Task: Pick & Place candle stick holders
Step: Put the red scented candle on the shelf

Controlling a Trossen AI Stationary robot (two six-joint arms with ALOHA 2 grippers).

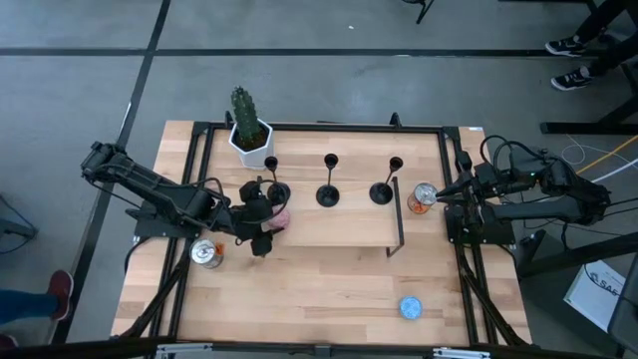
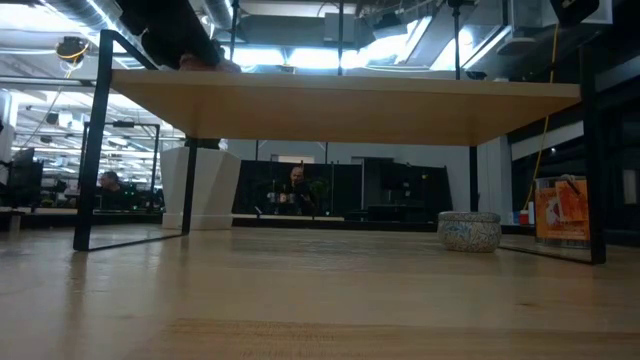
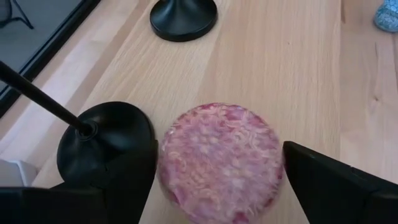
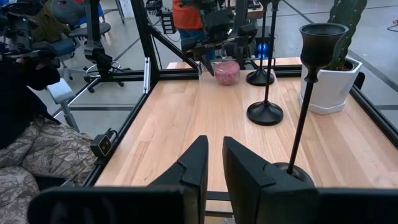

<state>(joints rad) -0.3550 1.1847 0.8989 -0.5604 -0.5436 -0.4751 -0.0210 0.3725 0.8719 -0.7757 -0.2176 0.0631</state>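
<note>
High view: three black candle stick holders (image 1: 328, 193) stand in a row across the raised shelf (image 1: 339, 224) in the frame's upper middle. The left gripper (image 1: 267, 223) sits at the row's left end over a pink tin (image 1: 282, 216); the right gripper (image 1: 439, 191) rests at the right edge by a metal can (image 1: 422, 197).

Low view: a grey tin (image 2: 469, 230) sits on the counter (image 2: 320, 300) at right.

Left wrist view: spread fingers (image 3: 323, 180) flank the pink tin, one holder base just beside it.

Right wrist view: fingers (image 4: 196, 163) nearly pressed together, pinching nothing.
</note>
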